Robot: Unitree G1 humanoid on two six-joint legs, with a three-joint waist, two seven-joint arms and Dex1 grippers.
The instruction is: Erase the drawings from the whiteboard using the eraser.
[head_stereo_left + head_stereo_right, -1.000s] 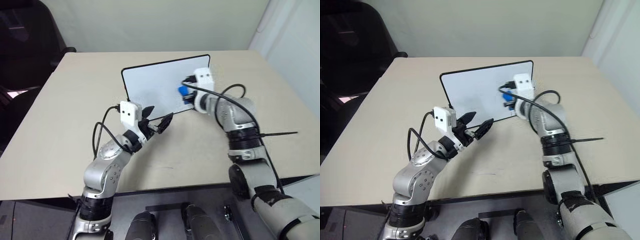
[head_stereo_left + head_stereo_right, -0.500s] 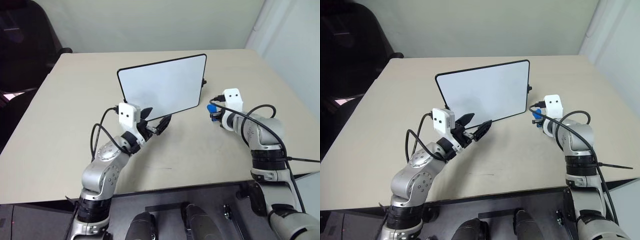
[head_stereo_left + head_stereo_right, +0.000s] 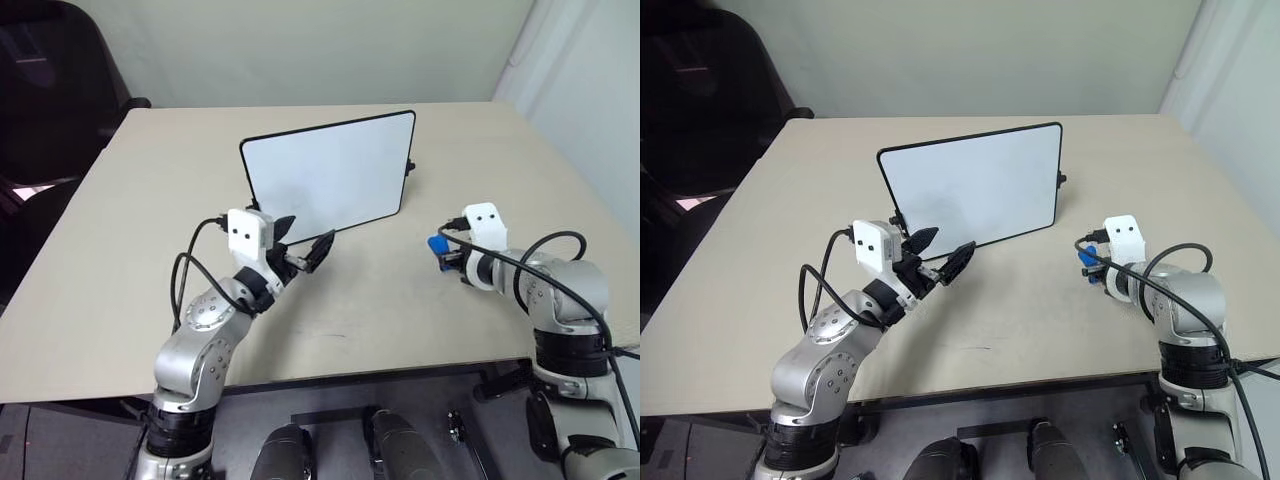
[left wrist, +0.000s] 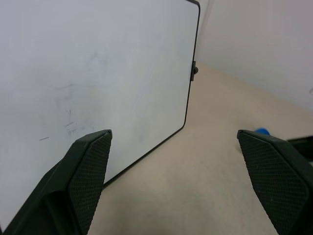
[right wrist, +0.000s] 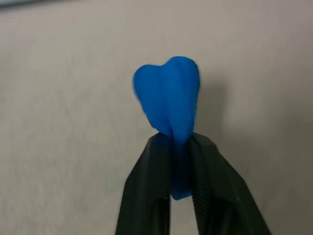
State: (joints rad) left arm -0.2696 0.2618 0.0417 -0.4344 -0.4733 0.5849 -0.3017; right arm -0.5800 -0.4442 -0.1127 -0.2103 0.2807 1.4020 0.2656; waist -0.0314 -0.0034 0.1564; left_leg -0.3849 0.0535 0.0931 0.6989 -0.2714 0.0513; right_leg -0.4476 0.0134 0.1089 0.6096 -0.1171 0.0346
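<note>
Your right tool (image 5: 180, 161) has left the whiteboard (image 3: 330, 175), pinching the eraser (image 5: 168, 98) over the tabletop (image 3: 400, 300); left tool (image 4: 181, 181) gapes wide

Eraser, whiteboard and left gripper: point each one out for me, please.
eraser (image 5: 168, 100), right wrist view, on its blue end beyond the fingers.
whiteboard (image 3: 330, 175), left eye view, on its white face.
left gripper (image 3: 302, 243), left eye view, midway between its fingertips.
</note>
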